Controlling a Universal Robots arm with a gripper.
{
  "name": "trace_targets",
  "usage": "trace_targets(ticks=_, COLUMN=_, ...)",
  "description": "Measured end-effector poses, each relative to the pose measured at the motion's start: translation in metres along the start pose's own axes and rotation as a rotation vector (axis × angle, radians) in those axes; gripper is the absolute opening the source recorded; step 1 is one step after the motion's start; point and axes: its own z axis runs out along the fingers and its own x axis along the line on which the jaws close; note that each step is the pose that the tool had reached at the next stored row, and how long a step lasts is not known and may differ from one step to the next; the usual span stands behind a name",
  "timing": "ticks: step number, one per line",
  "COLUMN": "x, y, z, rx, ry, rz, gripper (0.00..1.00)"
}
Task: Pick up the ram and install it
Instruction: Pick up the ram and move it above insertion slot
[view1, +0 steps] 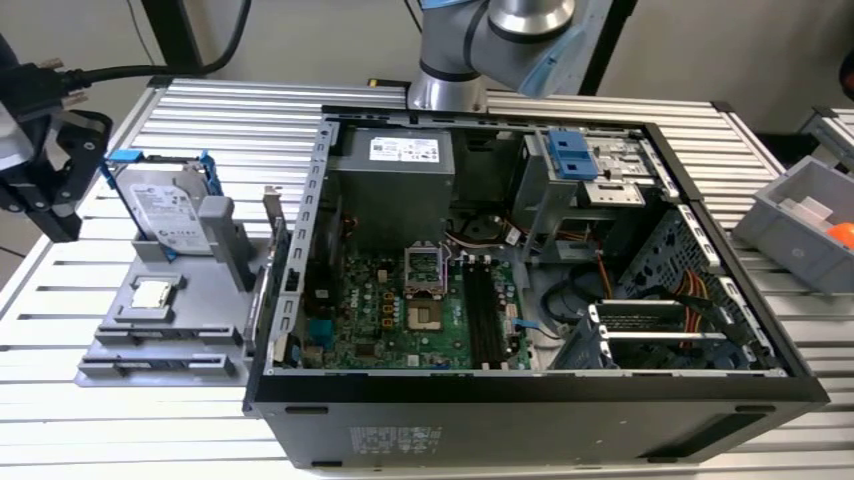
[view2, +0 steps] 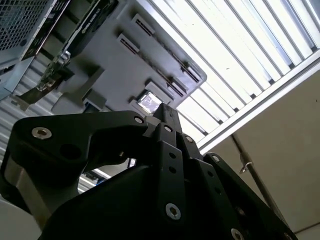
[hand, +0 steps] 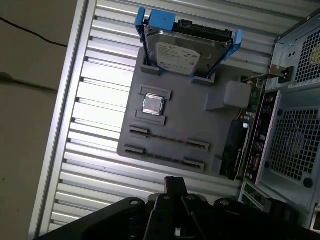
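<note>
The ram is edge-on in the tray's long narrow slots. My gripper (view1: 56, 225) hangs at the exterior view's left, above the table edge beside a grey fixture tray (view1: 200, 300). In both wrist views its fingers meet at one tip, shut with nothing between them (hand: 175, 186) (view2: 162, 114). The tray (hand: 190, 115) has two long narrow slot rows (hand: 167, 141) on the side nearest my gripper. The open computer case (view1: 534, 385) lies at the centre, its motherboard (view1: 394, 320) facing up with long dark memory slots (view1: 483, 315).
On the tray stand a silver hard drive in a blue frame (view1: 167, 210) (hand: 185, 50) and a small square processor chip (view1: 151, 292) (hand: 152, 105). An expansion card (hand: 235, 147) stands between tray and case. A grey bin (view1: 801, 220) sits at the exterior view's right.
</note>
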Motion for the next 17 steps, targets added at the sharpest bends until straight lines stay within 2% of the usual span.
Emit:
trace_targets(ticks=11, x=0.0, y=0.0, z=0.0, rx=0.0006, ry=0.0038, rz=-0.082, gripper=0.0)
trace_targets(ticks=17, x=-0.0001, y=-0.0001, z=0.0, rx=0.004, ry=0.0067, rz=-0.122, gripper=0.0)
